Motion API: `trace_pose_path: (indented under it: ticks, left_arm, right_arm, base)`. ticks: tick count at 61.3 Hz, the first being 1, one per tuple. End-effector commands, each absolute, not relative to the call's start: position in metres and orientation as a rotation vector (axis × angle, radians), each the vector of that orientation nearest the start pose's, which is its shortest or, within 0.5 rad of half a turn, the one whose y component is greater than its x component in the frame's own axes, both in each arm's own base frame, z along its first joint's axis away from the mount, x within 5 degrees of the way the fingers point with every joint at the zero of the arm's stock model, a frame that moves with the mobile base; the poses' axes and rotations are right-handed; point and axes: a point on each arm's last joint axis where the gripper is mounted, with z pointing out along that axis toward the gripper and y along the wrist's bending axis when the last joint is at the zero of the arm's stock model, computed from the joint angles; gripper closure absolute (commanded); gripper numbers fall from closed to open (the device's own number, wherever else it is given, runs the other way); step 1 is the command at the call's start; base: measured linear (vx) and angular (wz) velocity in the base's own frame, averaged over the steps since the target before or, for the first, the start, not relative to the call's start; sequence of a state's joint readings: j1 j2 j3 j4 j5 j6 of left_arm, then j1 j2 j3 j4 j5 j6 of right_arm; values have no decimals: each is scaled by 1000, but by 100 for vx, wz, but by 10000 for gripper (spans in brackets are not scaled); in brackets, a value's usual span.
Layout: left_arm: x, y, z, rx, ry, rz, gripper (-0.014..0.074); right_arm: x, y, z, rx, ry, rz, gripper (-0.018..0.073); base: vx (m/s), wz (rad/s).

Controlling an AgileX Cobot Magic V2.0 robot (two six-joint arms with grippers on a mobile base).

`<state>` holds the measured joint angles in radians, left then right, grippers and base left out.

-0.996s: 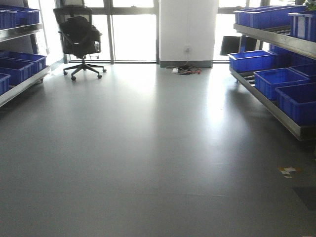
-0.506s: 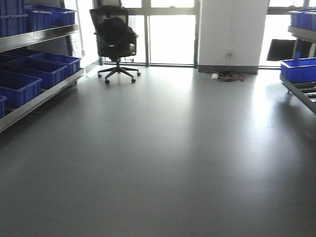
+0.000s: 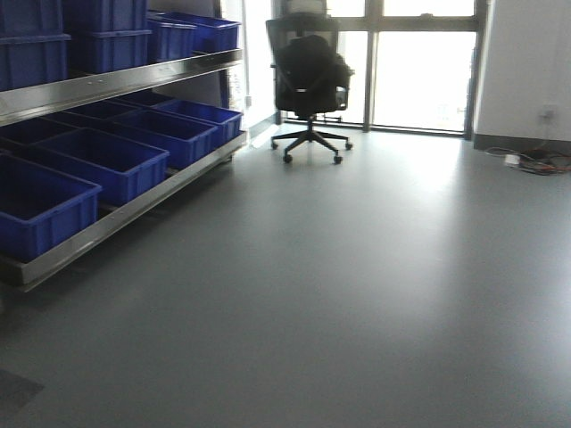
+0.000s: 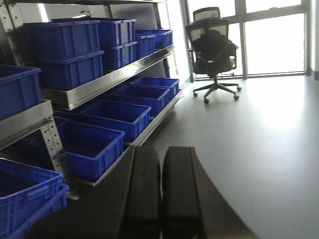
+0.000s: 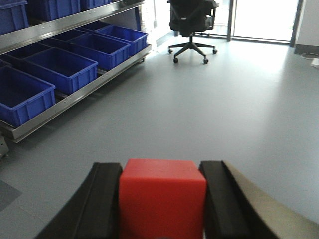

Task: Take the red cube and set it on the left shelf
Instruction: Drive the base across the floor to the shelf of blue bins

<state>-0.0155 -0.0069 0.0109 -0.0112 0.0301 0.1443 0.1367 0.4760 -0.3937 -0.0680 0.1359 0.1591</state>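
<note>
My right gripper (image 5: 162, 199) is shut on the red cube (image 5: 162, 196), which fills the gap between its two black fingers above the grey floor. My left gripper (image 4: 160, 191) is shut and empty, its black fingers pressed together. The left shelf (image 3: 134, 212) is a steel rack with a flat front rail along the left wall, and it holds blue crates on two levels. It also shows in the left wrist view (image 4: 112, 77) and in the right wrist view (image 5: 79, 94). Neither gripper shows in the front view.
Several blue crates (image 3: 111, 160) sit on the rack. A black office chair (image 3: 310, 85) stands by the windows at the back. Cables (image 3: 535, 160) lie on the floor at the far right by the white wall. Grey floor (image 3: 357, 285) lies ahead.
The view has swung left: the left rack now fills the left side, the chair has shifted right, and the right rack has left the frame.
</note>
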Motion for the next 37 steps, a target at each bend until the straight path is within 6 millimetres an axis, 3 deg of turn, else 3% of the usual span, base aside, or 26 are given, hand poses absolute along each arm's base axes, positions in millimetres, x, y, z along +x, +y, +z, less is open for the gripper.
trace_pose_path:
  ticks: [1,37]
  left_arm:
    - [57,-1,208,108,1452,89,491]
    - [57,-1,208,108,1452,89,491]
  right_arm:
    - [107,14,316,-40,1582,160,503]
    - [107,14,316,-40,1582,160,503]
  base:
    - [52,50]
    - [45,67]
